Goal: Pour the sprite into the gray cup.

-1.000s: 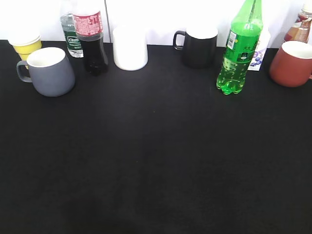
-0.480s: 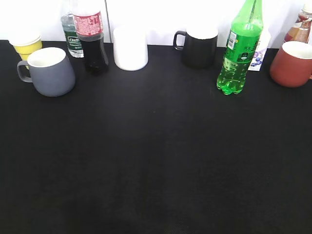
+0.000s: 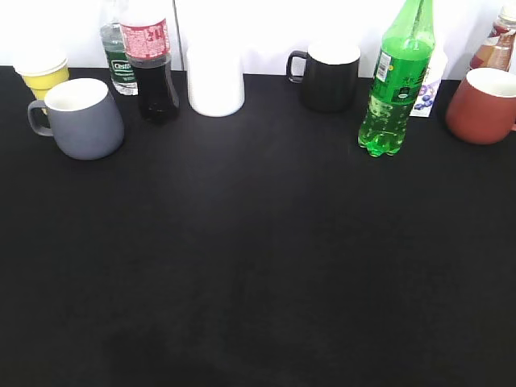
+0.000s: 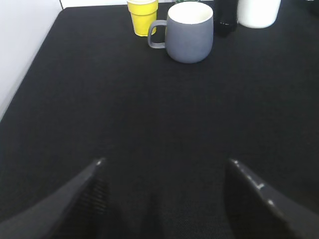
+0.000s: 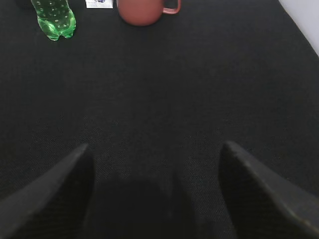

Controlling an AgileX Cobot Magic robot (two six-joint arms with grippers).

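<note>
The sprite (image 3: 396, 85), a tall bright-green bottle, stands upright at the back right of the black table; its lobed base shows at the top left of the right wrist view (image 5: 55, 19). The gray cup (image 3: 81, 118), blue-gray with a white inside, stands at the back left with its handle to the left; it also shows in the left wrist view (image 4: 189, 33). My left gripper (image 4: 164, 162) is open and empty, well short of the cup. My right gripper (image 5: 154, 145) is open and empty, far in front of the bottle. Neither gripper shows in the exterior view.
Along the back stand a yellow cup (image 3: 45, 76), a small green-labelled clear bottle (image 3: 120, 64), a dark cola bottle (image 3: 151, 66), a white cup (image 3: 215, 81), a black mug (image 3: 329, 74), a small carton (image 3: 428, 87) and a reddish-brown mug (image 3: 484, 106). White wall behind.
</note>
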